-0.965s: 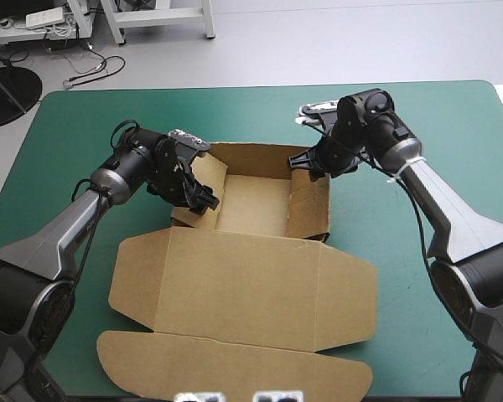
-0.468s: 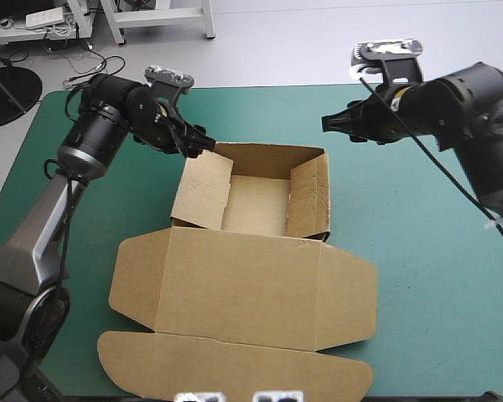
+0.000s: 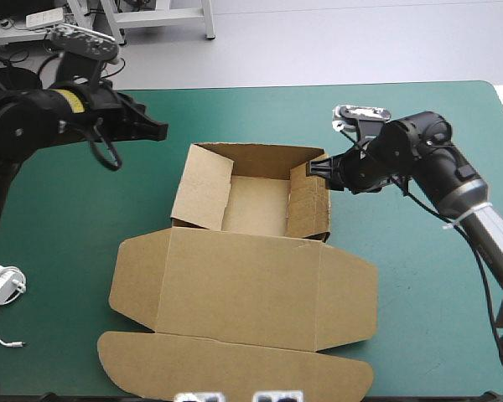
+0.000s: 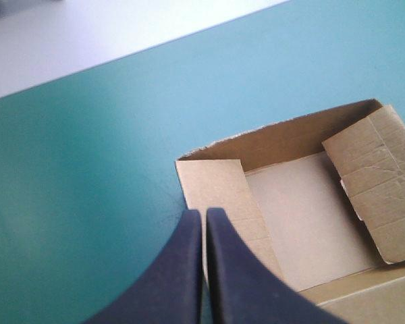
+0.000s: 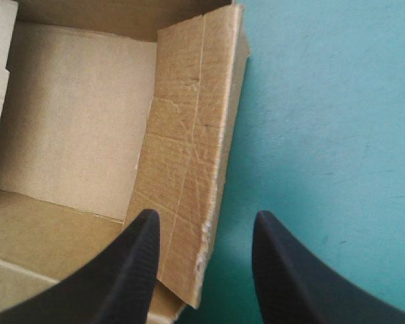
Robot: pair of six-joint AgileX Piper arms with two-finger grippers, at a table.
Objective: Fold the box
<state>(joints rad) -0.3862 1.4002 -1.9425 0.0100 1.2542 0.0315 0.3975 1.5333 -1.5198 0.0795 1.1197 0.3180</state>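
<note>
The brown box (image 3: 253, 278) lies mid-table as an open tray with its walls raised and its lid flat toward the front edge. My left gripper (image 3: 161, 131) is shut on nothing and hangs above the teal-green cover, off the tray's far left corner. In the left wrist view, the left gripper (image 4: 203, 213) points at the left wall (image 4: 219, 185). My right gripper (image 3: 313, 167) stands open at the far end of the right wall. In the right wrist view, the right gripper (image 5: 204, 226) straddles that wall's (image 5: 189, 135) outer edge without closing on it.
A white charger with its cable (image 3: 4, 286) lies near the table's left edge. The teal-green cover (image 3: 427, 293) stretches bare to the right of the box and along the far side.
My left gripper has left the box's left wall, swung up and out to the left, and shut. My right gripper rose away, then came back down to the right wall's far end, still open.
</note>
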